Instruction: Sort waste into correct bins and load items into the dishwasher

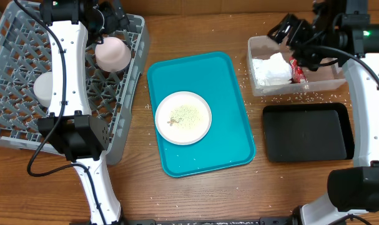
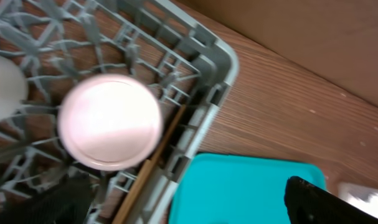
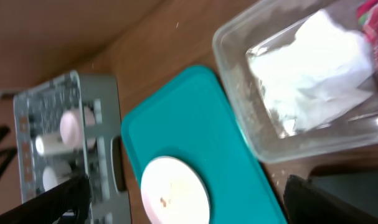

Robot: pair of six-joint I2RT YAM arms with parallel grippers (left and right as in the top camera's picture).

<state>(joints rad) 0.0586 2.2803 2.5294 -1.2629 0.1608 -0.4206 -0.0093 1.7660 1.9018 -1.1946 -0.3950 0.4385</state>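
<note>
Right gripper [image 1: 278, 30] hangs spread and empty over the clear tub [image 1: 258, 47], left gripper [image 1: 108, 25] equally spread above the bowl [image 1: 112, 54] in the rack [image 1: 14, 75], and with the rice-strewn plate [image 1: 183, 117] on the teal tray [image 1: 230, 75] between them, roughly equidistant, I'd send the right, since it's at the tub.

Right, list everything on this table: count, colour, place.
dish rack: one, grey, far left
bowl: one, pale pink, in the rack
white dishware: at least one, white, in the rack, partly hidden
teal tray: one, teal, centre
plate: one, white, on the teal tray, rice on it
clear tub: one, clear, right side
napkin: one, white, in the tub
wrapper: one, red, in the tub beside the napkin
black tray: one, black, next to the tub
rice grains: many, white, loose around the tub
left end effector: one, black, open, over the rack
right end effector: one, black, open, above the tub
</note>
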